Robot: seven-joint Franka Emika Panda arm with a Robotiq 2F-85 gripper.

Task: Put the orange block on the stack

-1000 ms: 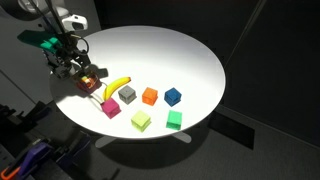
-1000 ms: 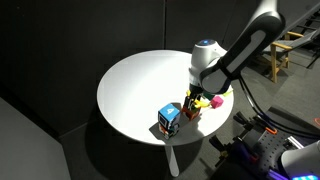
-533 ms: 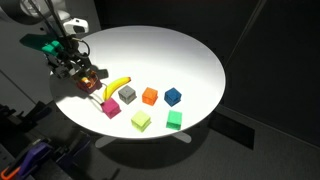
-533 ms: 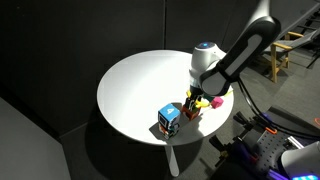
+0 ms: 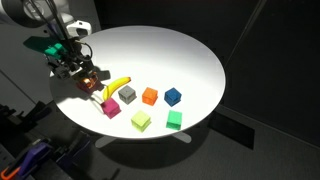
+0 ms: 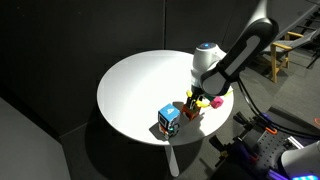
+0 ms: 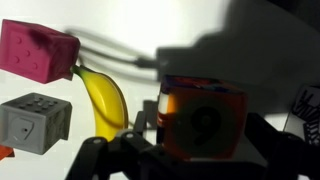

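The orange block, orange-red with a dark printed "9" on its near face, stands on the white table between my gripper's open jaws in the wrist view. Dark fingers flank it on both sides. In the exterior views the block sits near the table's edge under the gripper. The stack, with a light-blue top and black-and-white patterned sides, stands just beside the block at the rim. A patterned sliver of the stack shows at the wrist view's right edge.
A banana lies next to the block. A pink cube and a grey cube are beyond it. Small orange, blue, yellow-green and green cubes are scattered along the round table.
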